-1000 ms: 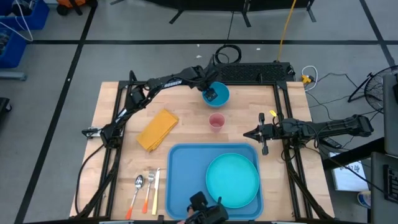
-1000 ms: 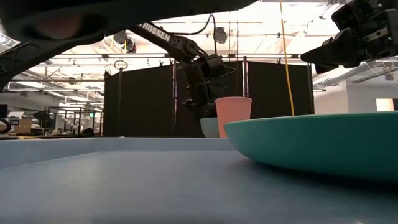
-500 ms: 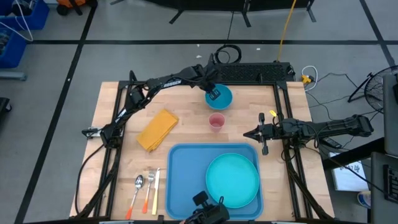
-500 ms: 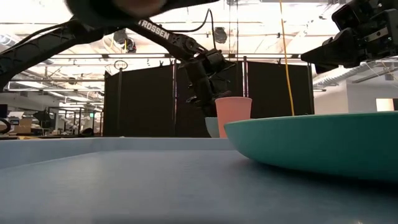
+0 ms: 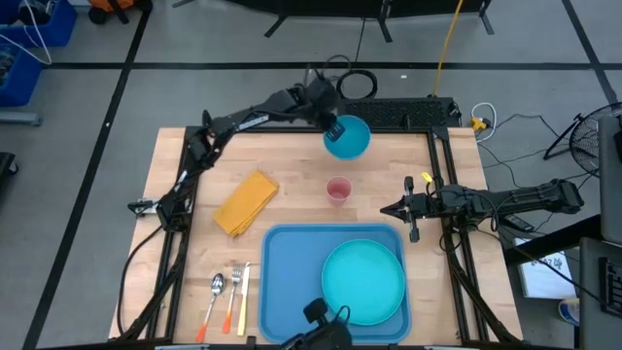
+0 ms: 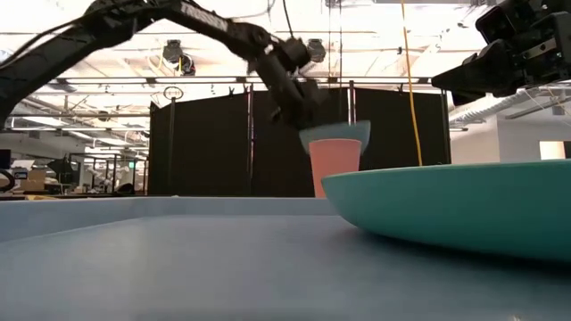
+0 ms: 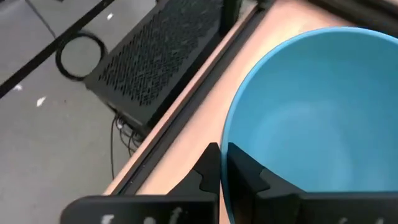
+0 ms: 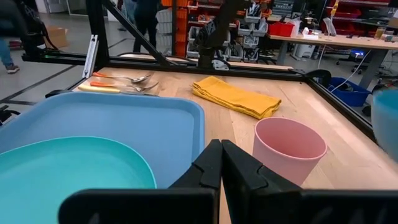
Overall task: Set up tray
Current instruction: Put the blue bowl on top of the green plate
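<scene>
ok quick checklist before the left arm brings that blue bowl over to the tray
1. Grip on bowl: ok. The left gripper pinches the rim of the blue bowl, wall between the fingers.
2. Bowl off the table: ok. In the low view it hangs above the pink cup.
3. Free spot on the tray: ok. The teal plate fills its right part; the left part is bare.
4. Path: not ok. The cup stands between bowl and tray, so pass over or around it.
5. Right gripper: ok. It is shut, off the tray's right edge.
6. Bowl contents: ok, looks empty.
</scene>
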